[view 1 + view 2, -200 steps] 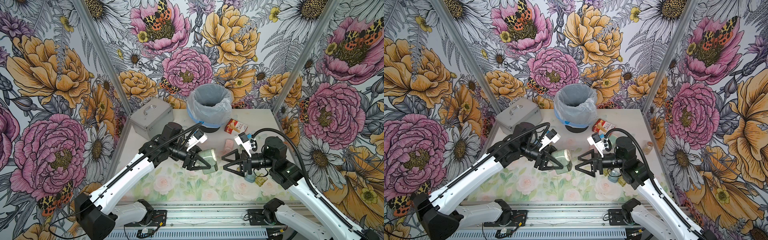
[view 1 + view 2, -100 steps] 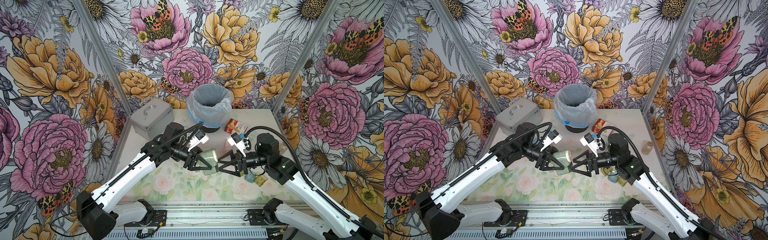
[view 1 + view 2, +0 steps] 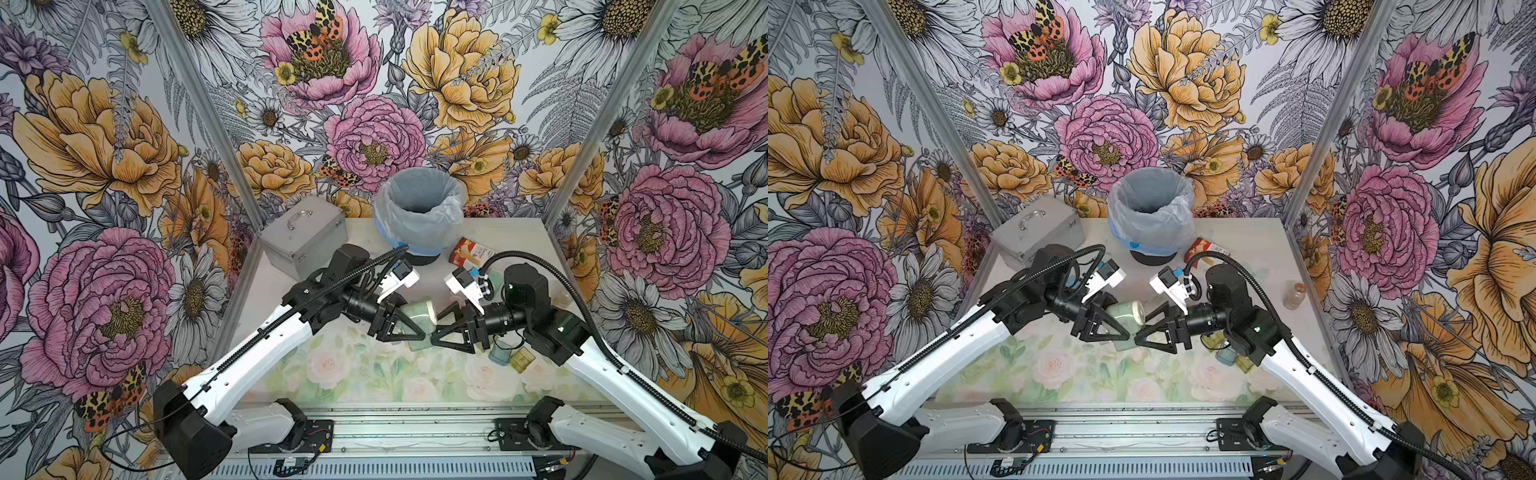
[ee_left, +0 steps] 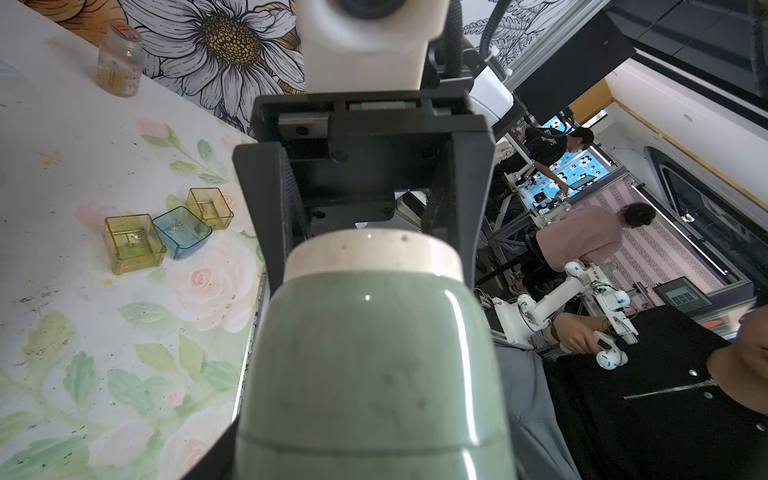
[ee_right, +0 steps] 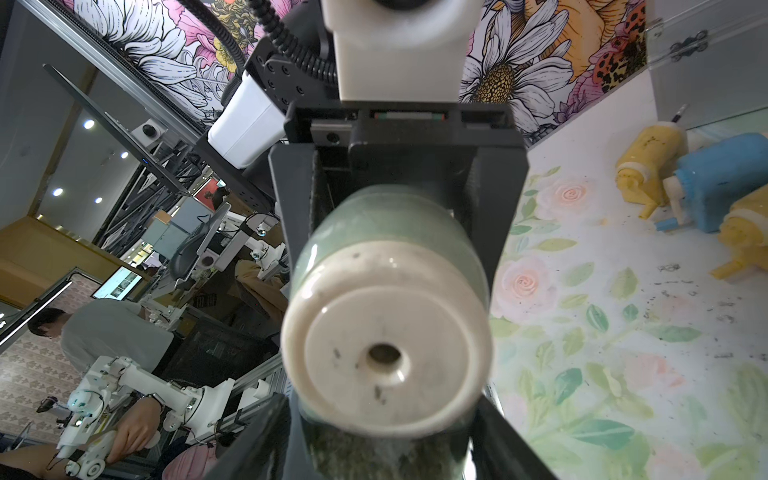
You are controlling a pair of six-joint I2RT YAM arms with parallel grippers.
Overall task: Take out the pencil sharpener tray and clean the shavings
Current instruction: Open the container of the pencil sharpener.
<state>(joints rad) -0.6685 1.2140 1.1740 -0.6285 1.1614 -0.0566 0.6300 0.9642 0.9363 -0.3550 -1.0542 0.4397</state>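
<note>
Two robot arms are holding a green sharpener [image 3: 420, 313] in mid-air above the flowered surface [image 3: 291, 291], in front of the lined bin [image 3: 415, 232]. The left gripper [image 3: 409, 328] is carrying the sharpener's body, its jaws clamped on the green shell, with the cream pencil-hole end pointing at the opposite arm. The right gripper [image 3: 438, 330] is facing it from the other side, its jaws standing well apart and closing on the translucent green tray [image 3: 417, 344] under the body. They are not yet pinching the tray. The tray is sitting in or against its sharpener, so the pull-out appears not yet done for this one. Elsewhere the job is looking well advanced. Three other sharpeners [image 5: 723, 183] are lying near the metal case [image 3: 305, 237]. Three loose trays [image 4: 182, 232], two yellow and one blue, are sitting together beside the right arm, a few flecks showing inside them. What is remaining, by the look of it, is drawing this tray free, tipping it into the bin, and dealing with the shavings [image 5: 670, 268] lying scattered as dark crumbs across the surface.
</note>
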